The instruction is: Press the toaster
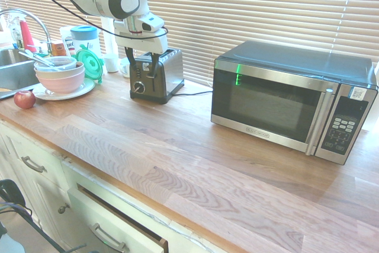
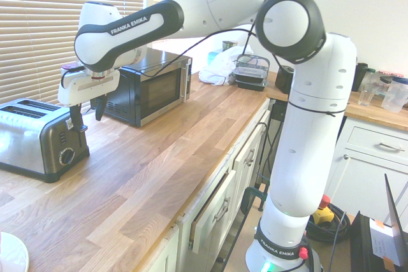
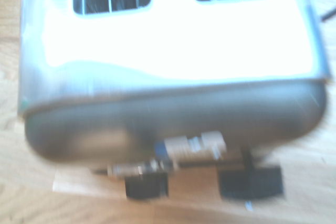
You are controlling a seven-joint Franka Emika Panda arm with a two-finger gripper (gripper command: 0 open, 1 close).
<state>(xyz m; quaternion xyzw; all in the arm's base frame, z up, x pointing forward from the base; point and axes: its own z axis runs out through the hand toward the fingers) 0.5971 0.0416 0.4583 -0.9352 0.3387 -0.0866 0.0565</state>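
The toaster is a small steel box with two slots and a black end panel carrying a round dial. It stands at the back of the wooden counter with its black cord trailing toward the microwave. My gripper hangs open just in front of that end panel, above the dial, one finger on each side of the panel's middle. The second exterior view shows the toaster at the left with the gripper at its black end, fingers pointing down. The wrist view looks down on the toaster, blurred, with the slots and dark end panel in sight.
A large steel-and-black microwave stands to the right on the counter. Left of the toaster are stacked bowls on a plate, a red apple and the sink. A drawer under the counter is slightly open. Window blinds run behind.
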